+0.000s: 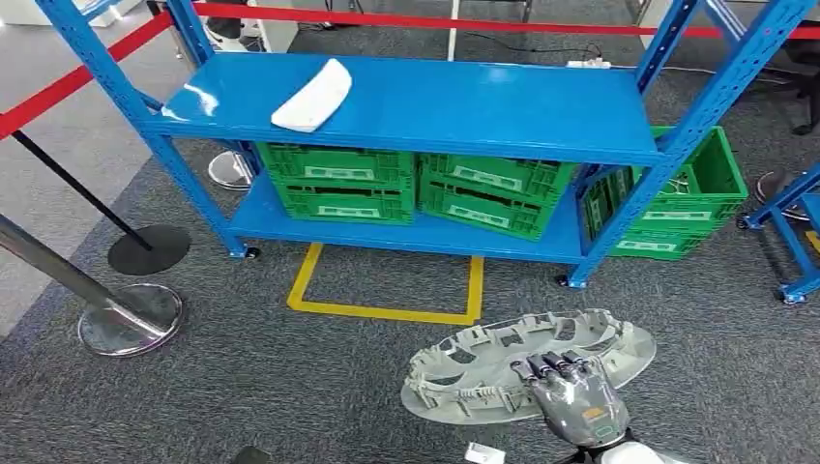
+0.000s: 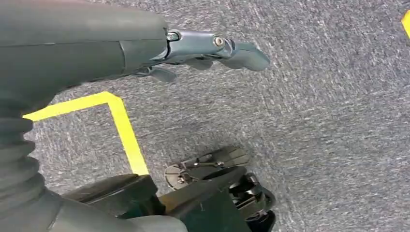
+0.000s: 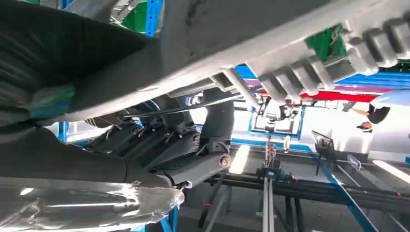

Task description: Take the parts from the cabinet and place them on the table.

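The right robot hand grips a large grey, ribbed, disc-shaped part, seen in the head view low in the picture, over the grey carpet in front of the blue cabinet. Its fingers curl over the near rim of the part, and the hand's wrist is cut off by the lower edge of the picture. In the right wrist view the same part fills the upper half as a pale ribbed underside, with the dark fingers pressed against it from beneath; how far they wrap round cannot be made out there, and the background beyond is overexposed and blurred. A second, white curved part lies on the cabinet's top shelf, toward its left side, apart from everything else. Under that shelf, green crates stand on the lower shelf, partly hidden by the shelf edge, and two more green crates stand stacked just beyond the cabinet's right post. A yellow taped outline marks the carpet before the cabinet. A red barrier tape runs behind, with round post bases at the left. The left robot hand hangs over the carpet, holding nothing, its thumb stretched out and its darker fingers mostly hidden beneath the grey cover.
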Tool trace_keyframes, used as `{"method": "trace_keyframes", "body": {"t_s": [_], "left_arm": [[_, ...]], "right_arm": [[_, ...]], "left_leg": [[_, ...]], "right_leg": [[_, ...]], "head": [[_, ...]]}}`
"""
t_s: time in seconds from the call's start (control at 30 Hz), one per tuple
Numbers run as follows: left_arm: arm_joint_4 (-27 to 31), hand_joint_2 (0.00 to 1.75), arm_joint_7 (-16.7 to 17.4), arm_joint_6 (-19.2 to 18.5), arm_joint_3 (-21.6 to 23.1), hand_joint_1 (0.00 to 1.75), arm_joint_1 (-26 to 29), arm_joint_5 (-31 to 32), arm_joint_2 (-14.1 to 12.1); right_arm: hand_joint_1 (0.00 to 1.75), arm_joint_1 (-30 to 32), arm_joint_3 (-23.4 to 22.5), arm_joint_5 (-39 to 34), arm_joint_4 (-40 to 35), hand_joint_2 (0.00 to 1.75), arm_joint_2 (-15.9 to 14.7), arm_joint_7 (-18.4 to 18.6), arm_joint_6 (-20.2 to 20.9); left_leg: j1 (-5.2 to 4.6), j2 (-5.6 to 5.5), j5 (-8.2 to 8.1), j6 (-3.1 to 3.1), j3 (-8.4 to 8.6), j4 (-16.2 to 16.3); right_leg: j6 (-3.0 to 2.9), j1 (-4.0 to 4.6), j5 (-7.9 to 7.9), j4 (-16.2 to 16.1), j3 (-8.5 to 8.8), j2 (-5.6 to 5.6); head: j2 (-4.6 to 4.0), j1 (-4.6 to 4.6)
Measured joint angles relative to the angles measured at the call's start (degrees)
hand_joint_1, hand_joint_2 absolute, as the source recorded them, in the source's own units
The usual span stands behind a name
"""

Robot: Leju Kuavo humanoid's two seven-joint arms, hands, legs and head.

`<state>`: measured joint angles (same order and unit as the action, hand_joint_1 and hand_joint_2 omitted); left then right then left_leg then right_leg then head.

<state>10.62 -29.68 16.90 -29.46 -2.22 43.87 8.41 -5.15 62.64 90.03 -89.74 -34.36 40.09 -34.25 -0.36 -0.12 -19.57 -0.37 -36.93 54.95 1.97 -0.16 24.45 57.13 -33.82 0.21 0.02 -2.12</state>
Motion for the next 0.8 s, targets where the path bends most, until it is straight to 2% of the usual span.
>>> {"method": "trace_keyframes", "body": {"t_s": [0.8], "left_arm": [[0.0, 1.75, 0.0, 0.0, 0.0, 0.0, 0.0, 0.0, 0.0]], "right_arm": [[1.75, 0.0, 0.0, 0.0, 0.0, 1.75, 0.0, 0.0, 0.0]], "left_leg": [[0.0, 0.0, 0.01, 0.01, -0.16, 0.0]], "right_leg": [[0.0, 0.0, -0.01, 0.0, -0.14, 0.0]], "head": [[0.0, 0.0]]}}
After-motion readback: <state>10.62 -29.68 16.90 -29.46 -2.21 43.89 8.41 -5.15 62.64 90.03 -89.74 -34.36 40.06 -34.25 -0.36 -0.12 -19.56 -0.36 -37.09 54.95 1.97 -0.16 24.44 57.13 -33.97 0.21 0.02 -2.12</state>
